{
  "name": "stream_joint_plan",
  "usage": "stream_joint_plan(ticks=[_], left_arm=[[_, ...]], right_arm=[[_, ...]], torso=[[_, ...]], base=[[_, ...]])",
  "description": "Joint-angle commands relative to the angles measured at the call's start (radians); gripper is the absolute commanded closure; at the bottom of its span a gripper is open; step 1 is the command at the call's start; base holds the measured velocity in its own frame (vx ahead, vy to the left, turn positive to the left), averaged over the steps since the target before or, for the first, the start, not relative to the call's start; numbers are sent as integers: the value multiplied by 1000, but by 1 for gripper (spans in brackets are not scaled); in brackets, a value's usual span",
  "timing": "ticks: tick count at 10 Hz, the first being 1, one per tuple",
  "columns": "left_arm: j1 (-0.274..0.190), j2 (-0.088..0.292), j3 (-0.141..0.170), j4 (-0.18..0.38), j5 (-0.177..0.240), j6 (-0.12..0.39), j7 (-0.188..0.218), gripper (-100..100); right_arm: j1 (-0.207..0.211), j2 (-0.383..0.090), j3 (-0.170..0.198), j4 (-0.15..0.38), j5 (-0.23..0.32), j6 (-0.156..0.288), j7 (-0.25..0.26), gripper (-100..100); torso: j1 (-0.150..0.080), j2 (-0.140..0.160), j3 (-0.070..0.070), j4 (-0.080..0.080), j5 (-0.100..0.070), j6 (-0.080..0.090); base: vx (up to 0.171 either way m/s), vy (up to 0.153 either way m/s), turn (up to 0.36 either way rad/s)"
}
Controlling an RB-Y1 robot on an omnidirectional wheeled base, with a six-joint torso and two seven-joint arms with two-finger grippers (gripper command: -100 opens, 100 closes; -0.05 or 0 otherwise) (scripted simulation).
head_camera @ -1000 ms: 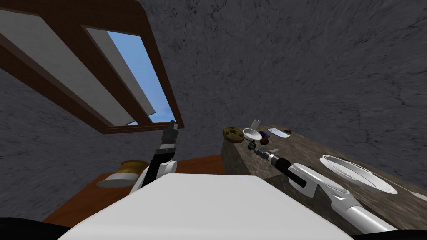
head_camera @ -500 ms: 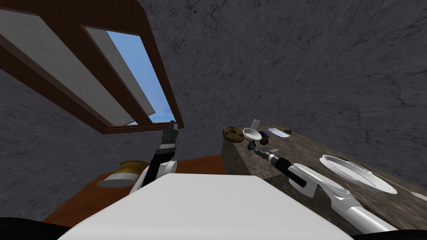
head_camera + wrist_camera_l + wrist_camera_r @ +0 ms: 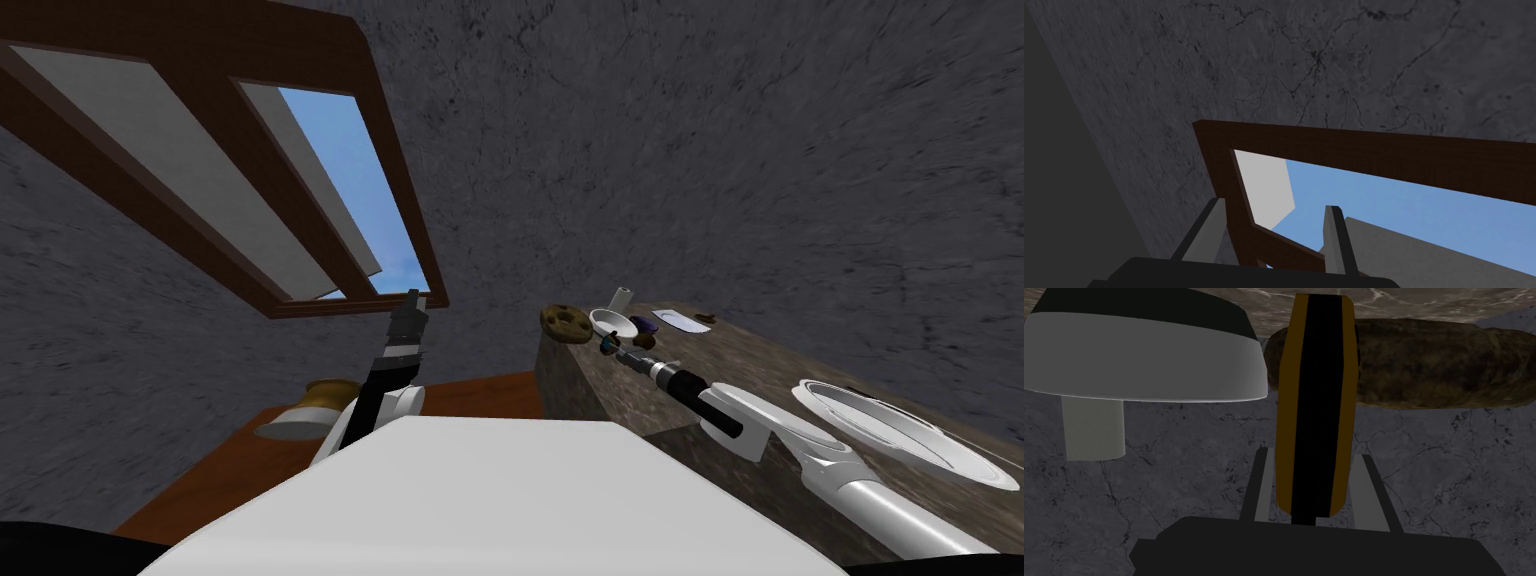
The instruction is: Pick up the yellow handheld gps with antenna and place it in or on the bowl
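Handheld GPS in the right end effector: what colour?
The handheld GPS is dark yellow with a black centre stripe; best in right wrist view.

At the far end of the mottled brown counter (image 3: 745,362) sit a white bowl (image 3: 612,322), a brown speckled disc (image 3: 563,322) just beside it and a white cylinder (image 3: 620,298). A large white round basin (image 3: 885,425) lies nearer.
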Motion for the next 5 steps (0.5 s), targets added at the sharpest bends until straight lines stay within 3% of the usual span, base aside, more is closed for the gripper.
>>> stream_joint_plan(ticks=[1,5], left_arm=[[0,0,0,0,0,0,0,0],[0,0,0,0,0,0,0,0]], right_arm=[[-21,-13,-6,34,-4,-16,1,100],[-48,-82,-40,102,-24,-63,-18,100]], torso=[[0,0,0,0,0,0],[-2,-1,0,0,1,0]], base=[[23,70,51],[33,52,57]])
